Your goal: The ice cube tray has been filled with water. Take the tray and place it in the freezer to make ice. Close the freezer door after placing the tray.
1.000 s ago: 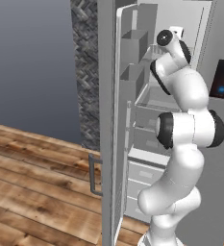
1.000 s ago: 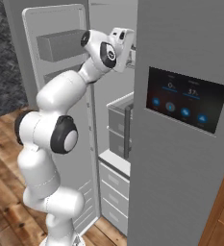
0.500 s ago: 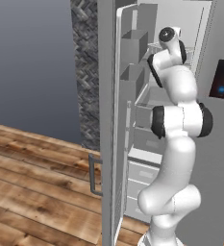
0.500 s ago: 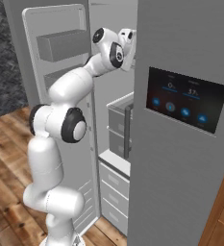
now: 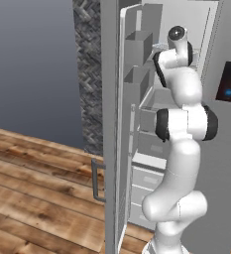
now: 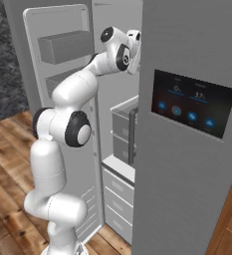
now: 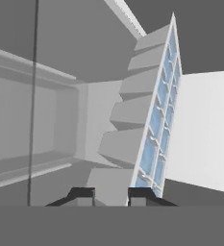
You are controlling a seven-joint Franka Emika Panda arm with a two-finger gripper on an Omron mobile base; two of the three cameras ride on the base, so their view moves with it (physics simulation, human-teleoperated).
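My gripper (image 7: 111, 194) is shut on the near end of the ice cube tray (image 7: 132, 125), a white tray that stretches away from the fingertips (image 7: 82, 194). Pale blue water (image 7: 162, 120) fills its two rows of square cells. In the rolled hand view the tray stands on edge next to a white freezer surface (image 7: 205, 129); I cannot tell whether they touch. My hand (image 6: 131, 44) reaches into the top of the open freezer (image 6: 122, 119). The freezer door (image 6: 62, 50) stands wide open on the left, and appears edge-on (image 5: 109, 124) in the left base view.
The grey door with the dark touch-screen (image 6: 192, 104) is closed right beside my wrist. Grey bins (image 5: 137, 47) line the inside of the open door. Grey drawers (image 5: 146, 183) sit low in the freezer. A bar handle (image 5: 94, 178) juts from the door. Wooden floor (image 5: 32, 198) lies to the left.
The arm has straightened and its elbow has risen, pushing the hand with the tray a little deeper into the upper freezer. The grip stays shut.
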